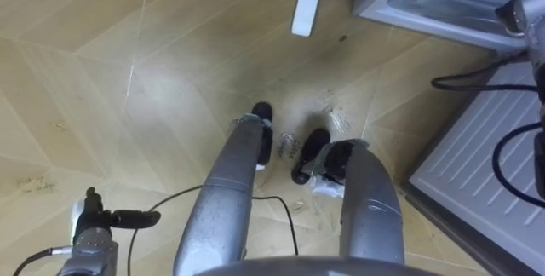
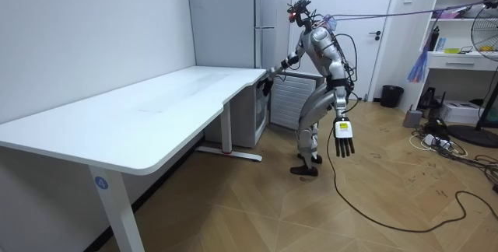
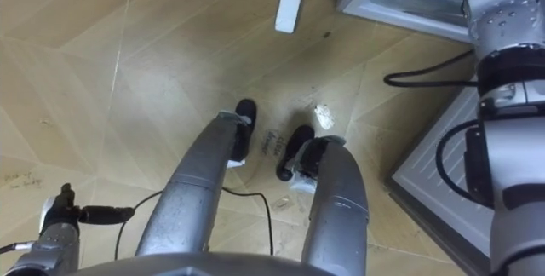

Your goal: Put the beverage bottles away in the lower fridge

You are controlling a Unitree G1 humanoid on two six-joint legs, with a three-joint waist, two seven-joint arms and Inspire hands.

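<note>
The robot is standing with its knees slightly bent and its trunk leaning a little forward. Its left arm is hanging straight down at its side. The left robot hand (image 2: 343,137) is dangling below the hip with fingers straight and pointing downward. Its right arm is reaching forward at waist height with the elbow bent, holding the right robot hand (image 2: 267,86) out toward the room view's left.

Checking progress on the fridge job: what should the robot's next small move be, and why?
Probably swing the lower fridge door a little wider with the right hand. That hand is at the door's top edge, beside the white desk corner, the door stands open next to the robot, and the left hand hangs open with no drink in it.
</note>
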